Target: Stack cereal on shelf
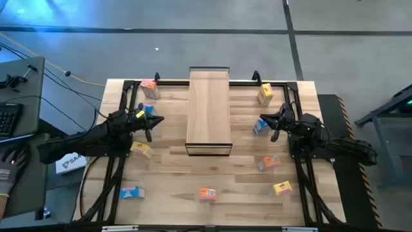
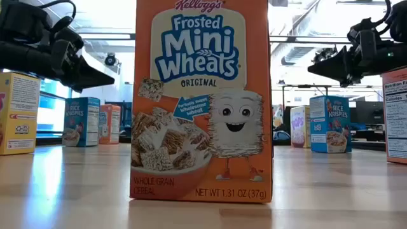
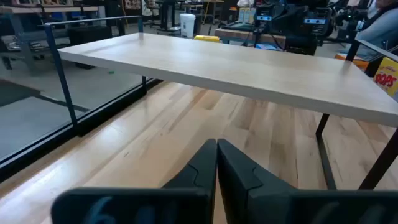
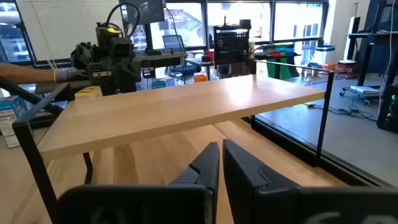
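The shelf (image 1: 208,111), light wood with a dark frame, stands lengthwise at the table's middle and far side, its top bare. Small cereal boxes lie scattered around it: an orange one (image 1: 149,87) at the far left, yellow ones (image 1: 265,94) (image 1: 141,149) (image 1: 282,188), blue ones (image 1: 261,126) (image 1: 131,192), orange ones (image 1: 206,194) (image 1: 270,162). An orange Mini Wheats box (image 2: 202,102) fills the low view. My left gripper (image 1: 159,120) is shut, left of the shelf, pointing at it. My right gripper (image 1: 262,118) is shut, right of the shelf, pointing at it.
A dark rail frame (image 1: 129,87) runs around the table's far and side edges. A keyboard and gear (image 1: 9,116) sit on a bench left of the table. Bare wood lies between the shelf and the near row of boxes.
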